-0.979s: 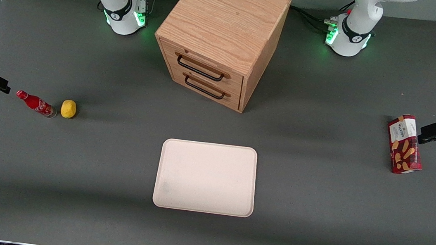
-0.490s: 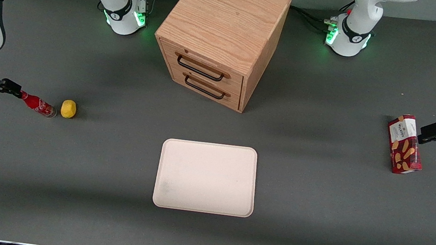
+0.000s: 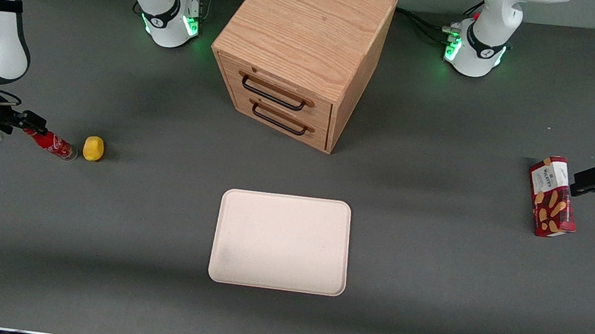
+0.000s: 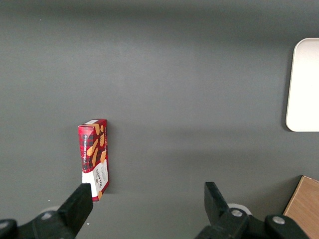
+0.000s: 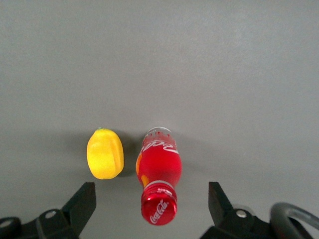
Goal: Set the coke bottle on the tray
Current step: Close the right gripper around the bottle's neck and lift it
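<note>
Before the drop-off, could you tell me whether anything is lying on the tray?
Nothing is; the tray shows only bare surface. The coke bottle lies on the table toward the working arm's end, with the open gripper at its cap.

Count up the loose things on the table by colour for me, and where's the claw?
Red: 2, coke bottle and snack box
Yellow: 1, lemon-like lump
Cream-pink: 1, tray
Wood: 1, drawer cabinet
Total: 5
Gripper, open, is over the bottle's cap.
</note>
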You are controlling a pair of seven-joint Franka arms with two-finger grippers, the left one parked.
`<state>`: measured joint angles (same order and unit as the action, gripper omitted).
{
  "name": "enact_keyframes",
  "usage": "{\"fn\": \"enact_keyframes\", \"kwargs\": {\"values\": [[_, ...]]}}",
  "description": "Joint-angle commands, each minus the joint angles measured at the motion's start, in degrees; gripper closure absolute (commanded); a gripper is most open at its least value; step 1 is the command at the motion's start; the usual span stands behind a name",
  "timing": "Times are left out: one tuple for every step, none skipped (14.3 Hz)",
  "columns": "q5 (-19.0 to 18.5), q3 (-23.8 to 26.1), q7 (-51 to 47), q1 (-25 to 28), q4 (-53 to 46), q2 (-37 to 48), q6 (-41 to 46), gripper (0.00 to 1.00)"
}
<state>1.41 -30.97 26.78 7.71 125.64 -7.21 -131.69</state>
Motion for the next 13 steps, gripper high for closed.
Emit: {"fn": "enact_keyframes", "kwargs": {"values": [[5.9, -1.5, 6.5, 0.0, 0.4, -2.5, -1.3, 0.00], [7.6, -1.7, 8.9, -0.1, 0.4, -3.2, -1.5, 0.00], [8.0, -2.3, 9.6, 0.0, 0.4, -3.3, -1.8, 0.01], [8.0, -2.3, 9.7, 0.0, 0.4, -3.3, -1.8, 0.03], [8.0, -2.3, 9.7, -0.1, 0.4, -3.3, -1.8, 0.04], [8.0, -2.3, 9.7, -0.1, 0.4, -3.3, -1.8, 0.06], [8.0, -2.3, 9.8, -0.1, 0.3, -3.3, -1.8, 0.10], [8.0, -2.3, 9.8, -0.1, 0.4, -3.3, -1.8, 0.22], [8.0, -2.3, 9.8, -0.1, 0.4, -3.3, -1.6, 0.41], [8.0, -2.3, 9.9, -0.1, 0.3, -3.3, -1.6, 0.55], [8.0, -2.3, 9.9, 0.0, 0.3, -3.3, -1.6, 0.68], [8.0, -2.3, 9.9, 0.0, 0.3, -3.3, -1.6, 0.81], [8.0, -2.3, 9.9, 0.0, 0.3, -3.3, -1.5, 0.92]]}}
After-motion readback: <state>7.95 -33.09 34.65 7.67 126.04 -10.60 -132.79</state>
